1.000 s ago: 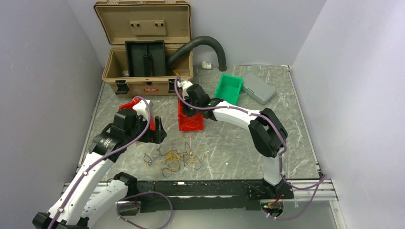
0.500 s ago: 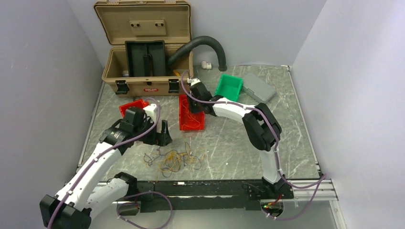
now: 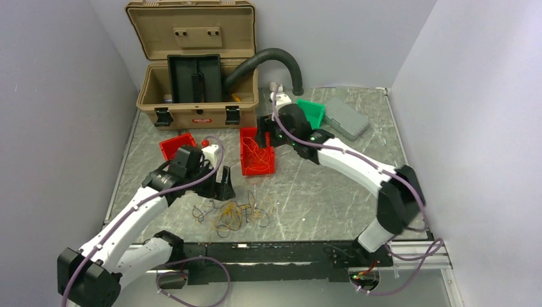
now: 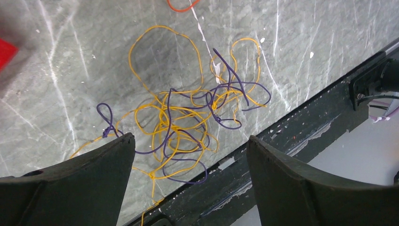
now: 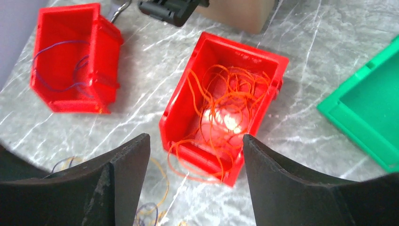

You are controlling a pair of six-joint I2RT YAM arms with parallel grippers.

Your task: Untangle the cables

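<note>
A tangle of yellow and dark purple cables (image 4: 183, 127) lies on the marble table near its front edge (image 3: 233, 214). My left gripper (image 4: 190, 139) hovers just above it, open, with nothing between its fingers; in the top view the left gripper (image 3: 225, 188) is at the tangle's upper left. Orange cables (image 5: 226, 108) fill a red bin (image 5: 176, 117), and some loops spill over its near wall. My right gripper (image 5: 195, 139) is open and empty, held above that bin (image 3: 245, 157). A second red bin (image 5: 106, 52) holds a few purple strands.
An open tan toolbox (image 3: 192, 83) and a black ribbed hose (image 3: 275, 61) stand at the back. A green bin (image 3: 311, 112) and a grey case (image 3: 345, 118) sit at the back right. A black rail (image 3: 275, 252) runs along the near edge.
My right gripper has opened and drawn back to the right from the red bin, leaving orange cables in it. My left gripper has moved right and down toward the tangle.
</note>
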